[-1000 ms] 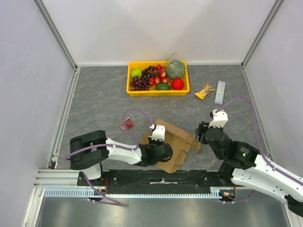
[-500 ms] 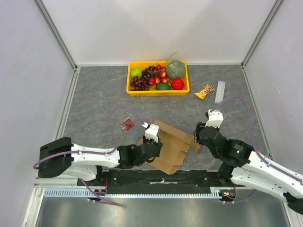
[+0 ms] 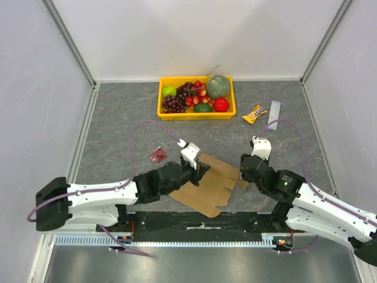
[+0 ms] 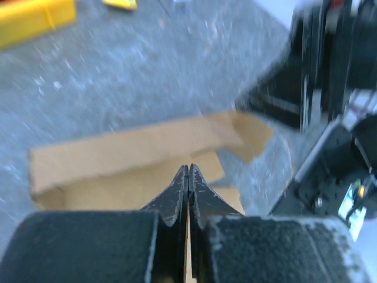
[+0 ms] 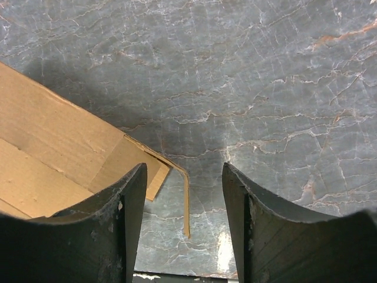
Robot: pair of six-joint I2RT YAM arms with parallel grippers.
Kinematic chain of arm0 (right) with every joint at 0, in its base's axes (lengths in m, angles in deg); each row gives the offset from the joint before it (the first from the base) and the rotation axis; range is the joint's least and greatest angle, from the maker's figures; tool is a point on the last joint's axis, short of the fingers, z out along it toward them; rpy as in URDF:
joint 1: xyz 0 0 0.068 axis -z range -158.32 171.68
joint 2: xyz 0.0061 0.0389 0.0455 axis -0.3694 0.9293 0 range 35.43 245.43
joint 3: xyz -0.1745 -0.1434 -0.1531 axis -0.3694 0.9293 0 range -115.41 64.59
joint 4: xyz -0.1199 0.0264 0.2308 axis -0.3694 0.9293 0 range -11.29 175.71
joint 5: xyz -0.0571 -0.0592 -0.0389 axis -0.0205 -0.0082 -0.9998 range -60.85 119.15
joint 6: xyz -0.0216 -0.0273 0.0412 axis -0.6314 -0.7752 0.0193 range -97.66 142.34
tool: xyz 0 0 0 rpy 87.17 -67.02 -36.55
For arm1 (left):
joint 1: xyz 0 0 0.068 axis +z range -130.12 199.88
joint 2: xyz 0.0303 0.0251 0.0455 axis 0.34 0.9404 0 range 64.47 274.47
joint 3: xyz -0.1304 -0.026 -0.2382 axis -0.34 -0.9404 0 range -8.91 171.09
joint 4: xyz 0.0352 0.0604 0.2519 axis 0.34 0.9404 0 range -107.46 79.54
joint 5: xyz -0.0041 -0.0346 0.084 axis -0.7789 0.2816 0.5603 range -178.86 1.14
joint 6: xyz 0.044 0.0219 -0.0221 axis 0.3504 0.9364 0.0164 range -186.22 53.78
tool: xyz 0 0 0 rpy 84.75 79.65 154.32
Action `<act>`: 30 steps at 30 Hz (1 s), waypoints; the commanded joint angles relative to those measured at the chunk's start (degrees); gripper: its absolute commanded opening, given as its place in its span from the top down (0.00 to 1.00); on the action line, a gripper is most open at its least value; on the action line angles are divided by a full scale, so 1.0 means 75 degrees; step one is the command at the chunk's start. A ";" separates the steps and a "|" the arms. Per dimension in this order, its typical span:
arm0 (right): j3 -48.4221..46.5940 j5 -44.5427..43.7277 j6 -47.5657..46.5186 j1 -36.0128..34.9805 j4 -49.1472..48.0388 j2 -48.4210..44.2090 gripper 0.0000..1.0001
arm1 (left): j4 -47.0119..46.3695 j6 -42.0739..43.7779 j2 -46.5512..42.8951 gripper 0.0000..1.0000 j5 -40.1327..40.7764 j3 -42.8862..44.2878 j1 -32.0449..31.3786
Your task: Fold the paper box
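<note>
Grey table [image 3: 118,130] bears the paper box [image 3: 212,186]; only overhead shows a red packet [image 3: 157,155].

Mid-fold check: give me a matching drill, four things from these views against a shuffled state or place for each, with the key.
Things:
1. left gripper
2. right gripper
3. paper box
4. yellow tray

States or places:
A. far side of the table, filled with fruit
B. shut
C. brown, lying between the two grippers
D. open

Pairs: 1-B, 2-D, 3-C, 4-A
</note>
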 commanded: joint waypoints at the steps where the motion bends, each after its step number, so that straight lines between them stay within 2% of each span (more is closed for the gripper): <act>1: 0.0131 0.0280 0.0292 0.0119 0.0040 -0.0046 0.40 | -0.0257 0.0854 -0.0435 0.98 -0.1249 0.0624 0.1165; 6: 0.0248 0.0609 0.0386 0.0166 -0.0077 0.0141 0.45 | 0.0175 0.1345 0.0336 0.98 -0.2188 0.1689 0.2362; 12: 0.0412 0.0925 0.0456 0.0189 -0.0241 0.0352 0.51 | 0.0445 0.1510 0.2022 0.98 -0.3781 0.3189 0.3464; 19: 0.0845 0.1218 0.0644 0.0189 -0.0545 0.0434 0.55 | 0.1430 0.2014 0.4180 0.98 -0.4766 0.4948 0.3747; 30: 0.0916 0.0692 0.0058 0.0189 -0.1354 0.0680 0.75 | 0.1910 0.2155 0.5412 0.98 -0.5495 0.5278 0.3969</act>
